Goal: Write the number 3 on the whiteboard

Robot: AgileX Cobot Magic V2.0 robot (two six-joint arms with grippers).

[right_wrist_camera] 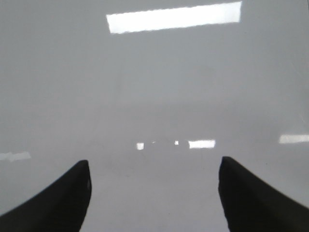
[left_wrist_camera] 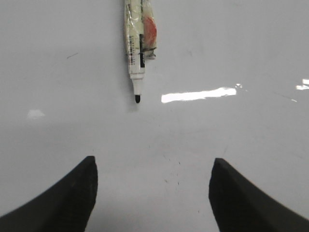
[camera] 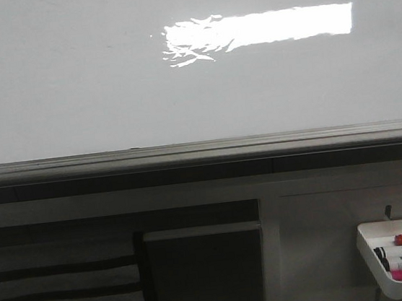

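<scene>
Glossy pale grey whiteboard fills the far half of the front view above its grey metal rail, bearing a bright glare patch and no visible digit. Low at the right hangs a white tray holding markers. In the left wrist view an uncapped marker lies on a white surface beyond the left gripper, its jaws released. The right gripper has jaws released too

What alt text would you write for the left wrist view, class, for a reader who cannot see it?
An uncapped marker lies on the glossy pale whiteboard, its dark tip pointing towards the left gripper, whose two dark fingers are spread wide apart and hold nothing. No drawn digit is visible; a bright light reflection streaks the board.
</scene>
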